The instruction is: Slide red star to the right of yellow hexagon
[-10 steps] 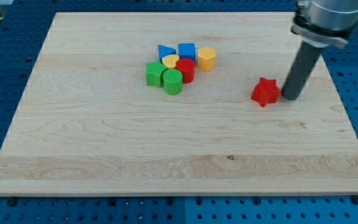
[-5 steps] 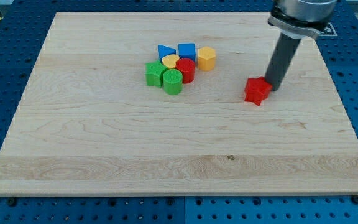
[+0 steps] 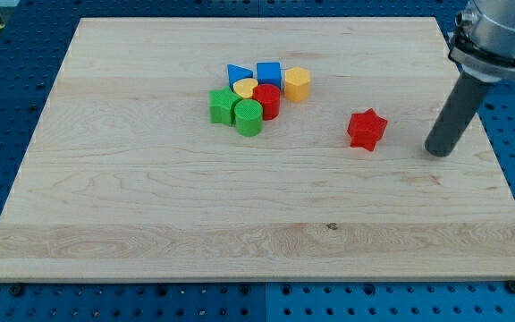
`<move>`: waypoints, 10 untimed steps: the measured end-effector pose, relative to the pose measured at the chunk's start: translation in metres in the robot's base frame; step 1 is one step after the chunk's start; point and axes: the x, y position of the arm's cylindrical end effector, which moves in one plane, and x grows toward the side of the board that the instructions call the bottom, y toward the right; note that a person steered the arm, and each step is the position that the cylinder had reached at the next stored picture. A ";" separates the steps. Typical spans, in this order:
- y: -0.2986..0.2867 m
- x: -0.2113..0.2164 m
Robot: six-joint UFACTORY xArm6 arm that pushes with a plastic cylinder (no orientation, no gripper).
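While my tip (image 3: pixel 437 152) stood clear, touching nothing, we saw bare wooden board (image 3: pixel 150 197) between the ridged red star (image 3: pixel 366 129) and yellow hexagon (image 3: pixel 297 83).

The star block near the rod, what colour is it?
Red. The star shows clearly in the camera view, left of my tip.

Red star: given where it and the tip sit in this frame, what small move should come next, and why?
Probably bring my tip back toward the view's left against the red star and push it up-left. The tip stands apart from it on the view's right, and the star lies well right of and below the yellow hexagon.
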 end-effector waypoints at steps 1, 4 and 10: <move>-0.017 -0.001; -0.023 -0.003; -0.087 -0.012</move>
